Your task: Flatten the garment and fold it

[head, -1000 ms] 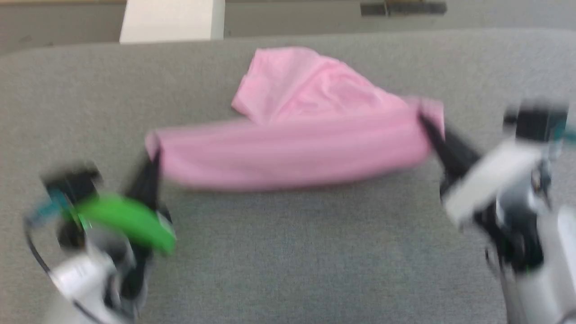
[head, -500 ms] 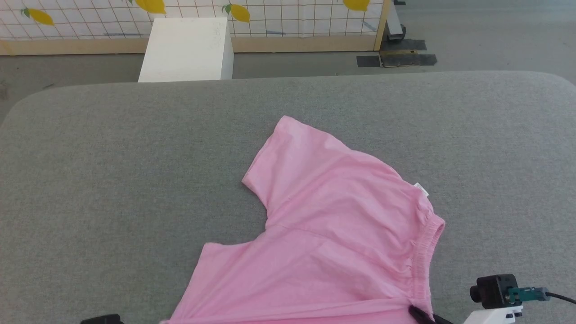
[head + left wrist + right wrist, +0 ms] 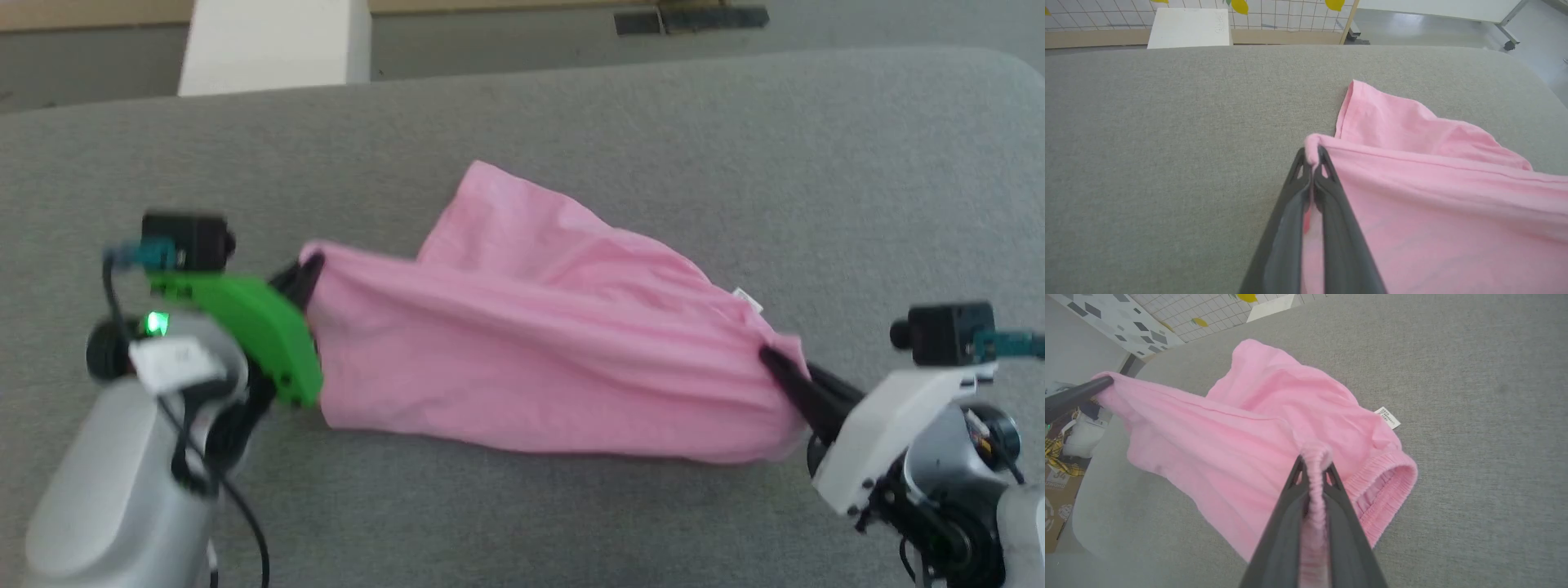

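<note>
The light pink garment (image 3: 531, 343) is stretched between both grippers above the grey padded table (image 3: 522, 114), its far part still lying on the table. My left gripper (image 3: 306, 273) is shut on its left edge, seen close up in the left wrist view, where the left gripper (image 3: 1312, 157) pinches a fold of the garment (image 3: 1433, 196). My right gripper (image 3: 771, 363) is shut on the gathered elastic waistband, and in the right wrist view the right gripper (image 3: 1314, 463) clamps that band of the garment (image 3: 1241, 428). A small white label (image 3: 1387, 417) sticks out at the garment's right edge, also the label (image 3: 747, 300).
A white box (image 3: 269, 45) stands on the floor beyond the table's far edge. A tiled partition with yellow lemon prints (image 3: 1241, 6) runs behind it. Bare grey table surface lies all around the garment. Cardboard and clutter (image 3: 1057, 473) sit on the floor beside the table.
The head camera has tilted back down. The garment, already held up half a second ago, is still lifted and pulled taut between both grippers, with its near edge raised off the table.
</note>
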Controlling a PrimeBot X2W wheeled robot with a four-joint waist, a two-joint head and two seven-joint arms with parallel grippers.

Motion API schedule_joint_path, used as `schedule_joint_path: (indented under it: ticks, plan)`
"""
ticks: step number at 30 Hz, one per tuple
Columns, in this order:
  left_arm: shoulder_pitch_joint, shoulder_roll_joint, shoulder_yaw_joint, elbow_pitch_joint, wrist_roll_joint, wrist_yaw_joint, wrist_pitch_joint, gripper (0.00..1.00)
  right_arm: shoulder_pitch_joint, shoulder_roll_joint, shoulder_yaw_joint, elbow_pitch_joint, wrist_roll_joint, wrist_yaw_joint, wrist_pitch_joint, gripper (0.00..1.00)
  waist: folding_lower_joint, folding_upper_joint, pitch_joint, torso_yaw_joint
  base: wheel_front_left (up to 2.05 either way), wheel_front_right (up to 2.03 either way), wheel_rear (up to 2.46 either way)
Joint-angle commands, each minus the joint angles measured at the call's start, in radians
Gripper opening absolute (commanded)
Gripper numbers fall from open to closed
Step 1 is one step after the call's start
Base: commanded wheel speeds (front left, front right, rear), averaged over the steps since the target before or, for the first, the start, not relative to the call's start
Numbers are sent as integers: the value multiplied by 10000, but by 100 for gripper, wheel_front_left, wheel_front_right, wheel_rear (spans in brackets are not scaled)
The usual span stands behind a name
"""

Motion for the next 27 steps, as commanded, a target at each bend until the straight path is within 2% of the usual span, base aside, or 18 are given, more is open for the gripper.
schedule_joint_path:
  ticks: [1,3,4,8,16,20,21,22,23,27]
  plan:
    - [-710,22,-136,332,135,-181,123,0,-340,96,-79,166,-101,-13,-10,0,1,0,895,-686,0,0,0]
    - [-1672,21,-363,916,336,-421,296,0,-772,172,-142,388,-230,-13,-104,0,1,0,1247,-875,0,0,0]
    - [-3321,-18,-757,1985,740,-816,528,0,-1469,329,-308,855,-424,-13,-427,0,1,0,1887,-1243,0,0,0]
    - [-4726,-122,-1211,3116,1172,-1131,754,0,-2028,436,-304,1504,-563,-13,-791,0,1,0,2469,-1686,0,0,0]
    - [-5557,-76,-1489,4120,1453,-1301,779,0,-2486,458,244,2360,-170,-13,-1440,0,1,0,2941,-2279,0,0,0]
    - [-5595,-13,-1470,4489,1449,-1220,806,0,-2611,459,502,2661,-73,-13,-1733,0,1,0,2996,-2392,0,0,0]
    - [-5582,-32,-1436,4577,1410,-1175,780,30,-2621,459,558,2718,13,-13,-1843,13,1,0,2980,-2390,0,0,0]
    - [-5570,-54,-1419,4631,1399,-1142,719,89,-2616,459,603,2746,64,-13,-1937,61,1,0,2948,-2374,0,0,0]
    - [-5552,-84,-1387,4684,1378,-1110,605,100,-2599,460,625,2751,64,-13,-2091,100,1,0,2903,-2342,0,0,0]
    - [-5496,-229,-1192,4716,1249,-1084,-136,100,-2286,460,531,2549,131,-13,-2666,100,1,0,2558,-2076,0,0,0]
